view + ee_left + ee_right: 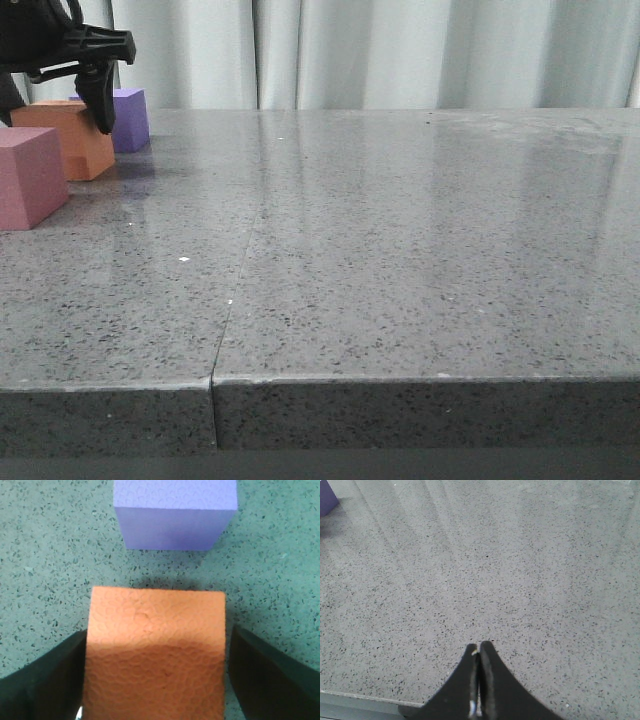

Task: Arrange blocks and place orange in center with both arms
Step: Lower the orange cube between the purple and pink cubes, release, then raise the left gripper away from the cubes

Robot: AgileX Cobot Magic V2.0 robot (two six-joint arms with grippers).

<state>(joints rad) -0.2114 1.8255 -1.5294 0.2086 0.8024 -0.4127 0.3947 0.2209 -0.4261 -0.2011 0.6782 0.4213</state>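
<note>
The orange cube rests on the grey speckled tabletop at the far left, between the pink cube in front of it and the purple cube behind it. My left gripper is lowered over the orange cube, with one dark finger on each side. In the left wrist view the orange cube fills the space in my left gripper. One finger is at the cube's edge and a thin strip of table shows beside the other, so the jaws are open. The purple cube is just beyond. My right gripper is shut and empty over bare table.
A seam runs through the tabletop from front to back. The table's front edge is close to the camera. A corner of the purple cube shows in the right wrist view. Pale curtains hang behind the table.
</note>
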